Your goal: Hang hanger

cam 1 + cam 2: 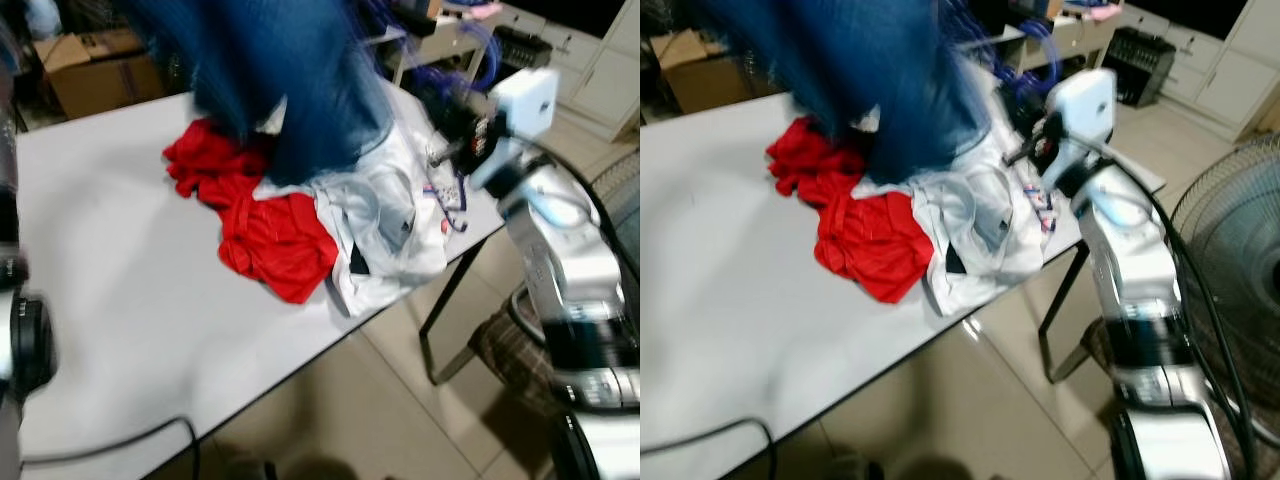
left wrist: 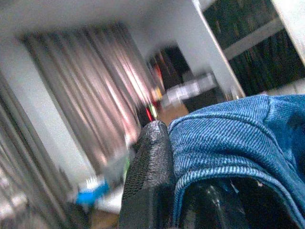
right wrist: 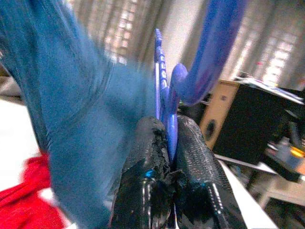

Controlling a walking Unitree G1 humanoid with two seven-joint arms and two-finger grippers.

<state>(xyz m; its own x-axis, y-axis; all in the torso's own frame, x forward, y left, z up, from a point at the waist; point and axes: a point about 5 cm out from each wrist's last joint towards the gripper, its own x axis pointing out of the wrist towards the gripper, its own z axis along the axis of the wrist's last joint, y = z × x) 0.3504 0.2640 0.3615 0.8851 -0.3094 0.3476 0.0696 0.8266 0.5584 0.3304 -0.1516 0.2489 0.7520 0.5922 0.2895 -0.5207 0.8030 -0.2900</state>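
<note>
Done: the blue denim garment [image 1: 270, 80] is lifted above the white table [image 1: 110, 260].
Right gripper [image 3: 167, 138]: pinched tight on the purple hanger [image 3: 167, 100].
Left gripper [image 2: 162, 181]: clamped on the denim.
Left to do: put the hanger into the denim.
Container: a cardboard box [image 1: 95, 65]; can't tell what's inside.

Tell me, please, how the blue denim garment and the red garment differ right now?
The blue denim garment hangs lifted above the table, while the red garment lies crumpled on it. The denim is gripped, with the left gripper on its edge; the red one is untouched. The denim looks blurred, the red one sharper. Both are clothes.
</note>
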